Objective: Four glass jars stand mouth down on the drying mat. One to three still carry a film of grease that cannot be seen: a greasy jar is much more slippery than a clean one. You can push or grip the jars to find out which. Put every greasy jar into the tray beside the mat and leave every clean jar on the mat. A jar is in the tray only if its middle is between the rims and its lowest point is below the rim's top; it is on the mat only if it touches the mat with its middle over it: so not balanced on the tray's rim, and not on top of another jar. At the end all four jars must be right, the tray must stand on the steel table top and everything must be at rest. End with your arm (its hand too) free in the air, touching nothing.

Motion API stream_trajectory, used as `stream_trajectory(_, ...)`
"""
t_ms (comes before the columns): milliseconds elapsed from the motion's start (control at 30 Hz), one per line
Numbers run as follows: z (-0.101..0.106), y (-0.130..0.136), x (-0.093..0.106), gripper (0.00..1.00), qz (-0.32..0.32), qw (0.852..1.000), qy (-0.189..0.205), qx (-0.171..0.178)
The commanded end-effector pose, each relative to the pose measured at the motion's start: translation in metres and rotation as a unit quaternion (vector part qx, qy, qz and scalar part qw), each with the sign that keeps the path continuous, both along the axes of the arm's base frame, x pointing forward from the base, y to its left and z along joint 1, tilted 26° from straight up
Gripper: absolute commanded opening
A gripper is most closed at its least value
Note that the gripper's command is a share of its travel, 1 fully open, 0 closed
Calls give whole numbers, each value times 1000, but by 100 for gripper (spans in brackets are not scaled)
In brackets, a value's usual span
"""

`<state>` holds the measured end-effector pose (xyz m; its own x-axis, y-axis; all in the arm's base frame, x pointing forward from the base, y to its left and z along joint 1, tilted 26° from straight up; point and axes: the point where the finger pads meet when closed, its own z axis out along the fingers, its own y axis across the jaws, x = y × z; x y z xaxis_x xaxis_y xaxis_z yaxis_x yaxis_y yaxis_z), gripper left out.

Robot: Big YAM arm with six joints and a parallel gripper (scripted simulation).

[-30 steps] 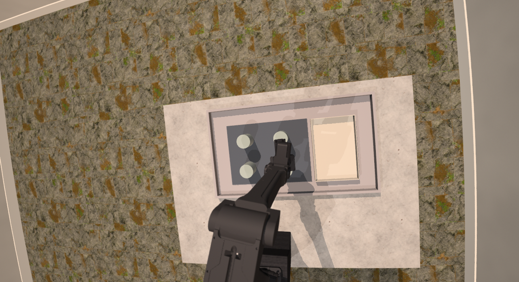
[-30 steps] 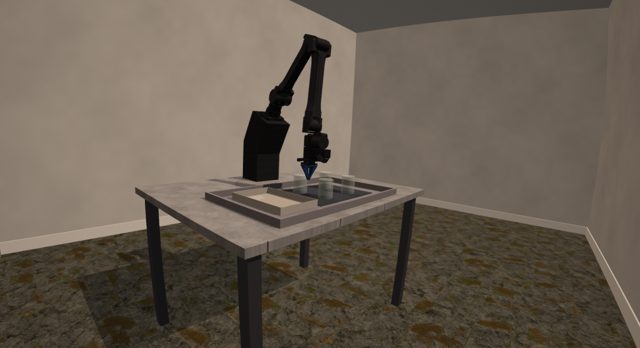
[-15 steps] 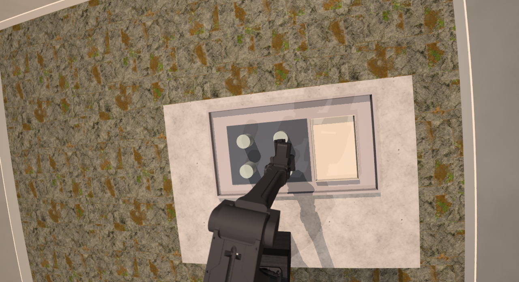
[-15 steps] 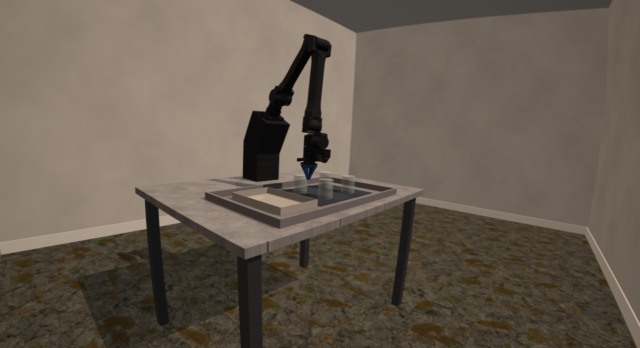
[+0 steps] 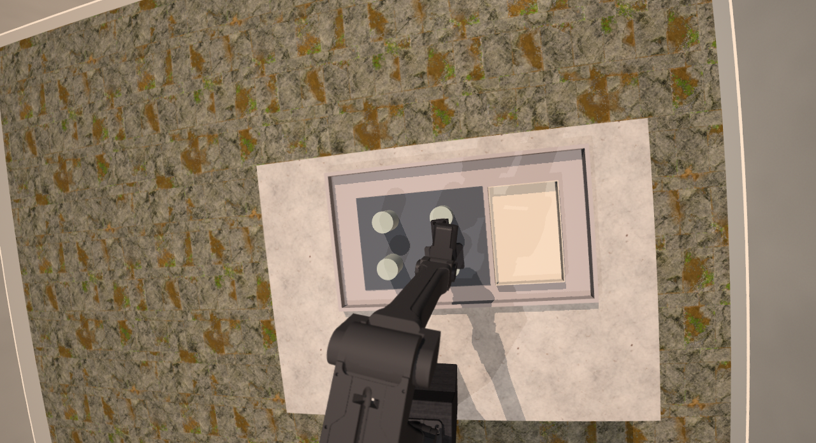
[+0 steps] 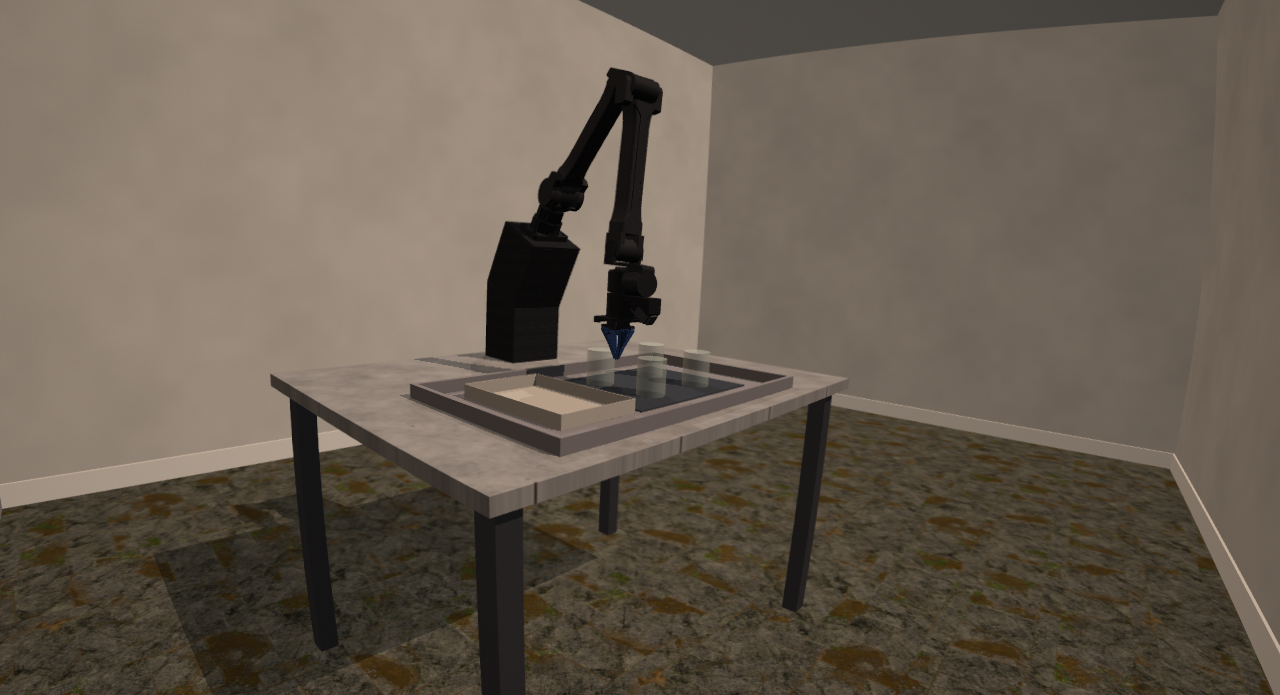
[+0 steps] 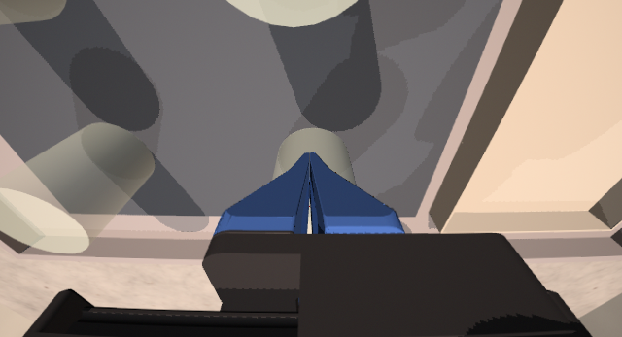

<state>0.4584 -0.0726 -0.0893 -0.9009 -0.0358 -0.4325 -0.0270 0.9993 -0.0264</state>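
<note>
Four pale glass jars stand mouth down on the dark grey mat (image 5: 422, 238). Three show from above: the far-left jar (image 5: 384, 220), the near-left jar (image 5: 389, 268) and the far-right jar (image 5: 440, 214). My arm hides most of the fourth, the near-right jar (image 7: 313, 148), which sits just behind my fingertips in the wrist view. I cannot tell whether they touch. My gripper (image 7: 309, 161) (image 6: 616, 351) is shut, its blue fingers pressed together with nothing between them. It hangs at about jar-top height. The cream tray (image 5: 526, 233) to the right of the mat holds nothing.
A raised pinkish-grey frame (image 5: 587, 229) runs around the mat and tray on the table. The tray's rim (image 7: 478, 118) stands close to the right of my fingers. My black arm base (image 6: 529, 288) stands at the table's near edge.
</note>
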Motion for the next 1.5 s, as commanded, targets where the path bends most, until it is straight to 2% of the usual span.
stream_trajectory(0, 2, -3, -7, 0, -1, 1000, -1, 0)
stream_trajectory(1467, 0, -3, -12, 0, -1, 1000, -1, 0)
